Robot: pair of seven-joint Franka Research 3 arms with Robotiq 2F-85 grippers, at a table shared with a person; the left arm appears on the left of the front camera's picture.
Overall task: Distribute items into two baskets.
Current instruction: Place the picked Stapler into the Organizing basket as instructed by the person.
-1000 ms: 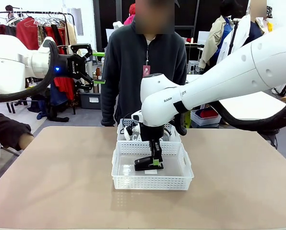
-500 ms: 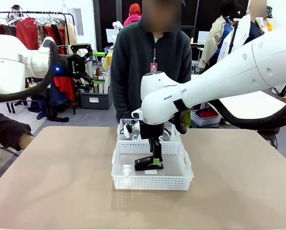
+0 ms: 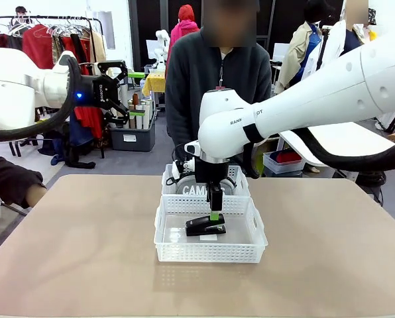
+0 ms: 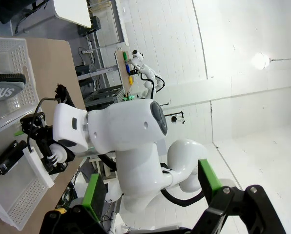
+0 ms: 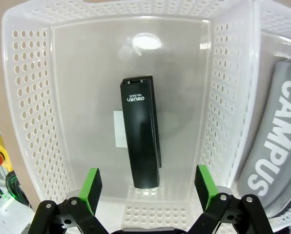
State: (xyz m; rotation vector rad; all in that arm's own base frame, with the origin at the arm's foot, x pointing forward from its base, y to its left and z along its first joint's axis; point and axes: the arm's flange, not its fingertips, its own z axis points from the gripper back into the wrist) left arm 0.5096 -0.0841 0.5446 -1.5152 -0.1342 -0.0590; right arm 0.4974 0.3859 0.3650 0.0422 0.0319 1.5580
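The stapler (image 5: 141,131) lies flat on the floor of the near basket (image 3: 209,252) at frame center, released. Above it the right gripper (image 5: 148,185) hovers, jaws spread wide, holding nothing. The grey CAMPUS pouch (image 3: 203,190) sits in the far basket (image 3: 169,180) just behind. Both items appear placed; the next move likely calls for a clear lift out. The right wrist view reads the stapler's label. At upper left, the left gripper (image 3: 130,90) hangs open and empty.
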